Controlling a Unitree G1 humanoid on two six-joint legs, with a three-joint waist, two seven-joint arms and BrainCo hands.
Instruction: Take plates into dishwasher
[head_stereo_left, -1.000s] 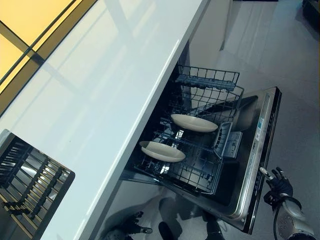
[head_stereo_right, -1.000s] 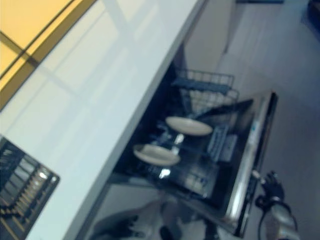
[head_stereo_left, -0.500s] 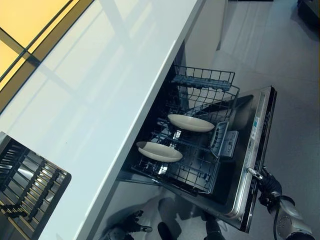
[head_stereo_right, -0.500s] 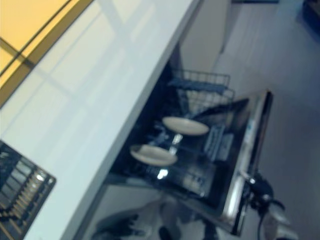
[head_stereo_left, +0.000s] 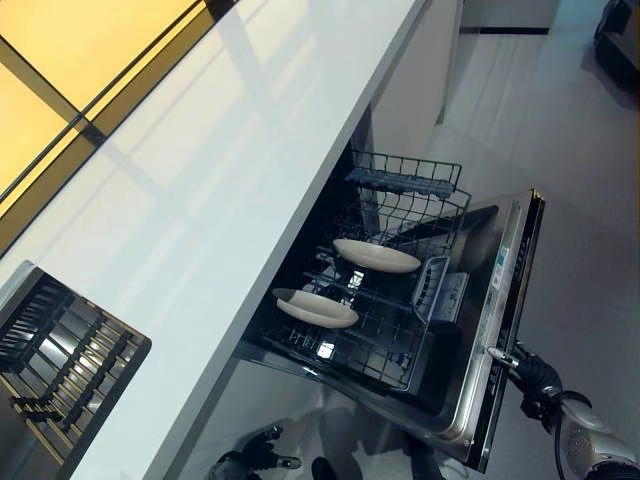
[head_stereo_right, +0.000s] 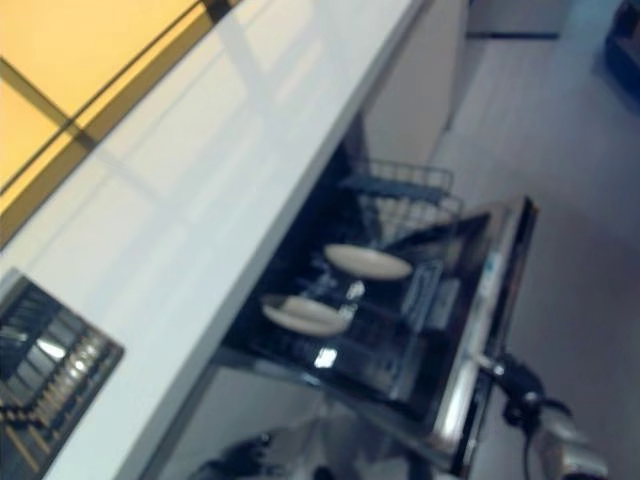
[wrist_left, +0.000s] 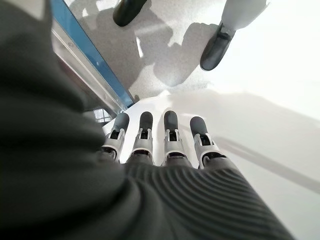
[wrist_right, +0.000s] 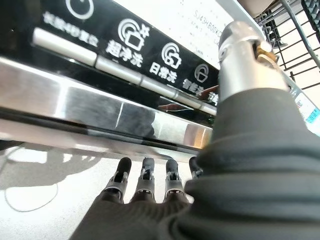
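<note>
Two plates (head_stereo_left: 376, 256) racked in lower basket (head_stereo_left: 400, 367) | right hand (head_stereo_left: 533, 378) fingers (wrist_right: 145, 182) straight under door (head_stereo_left: 498, 300) edge (closing likely left) | left hand (wrist_left: 165, 145) relaxed, empty

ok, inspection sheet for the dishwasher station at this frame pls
Surface: white counter bare on top; a dark slatted rack at its near left end.
Job's things: two plates stand on edge in the pulled-out lower rack; door folded down.
Clutter: nothing seen.
Hands: right hand at the door's outer edge, thumb over the control strip, fingers straight beneath the edge, holding nothing. Left hand low below the counter, fingers straight, empty.
Cables: nothing seen.
Surroundings: light tiled floor; yellow panel behind the counter; the robot's own feet on the floor, in the left wrist view.
</note>
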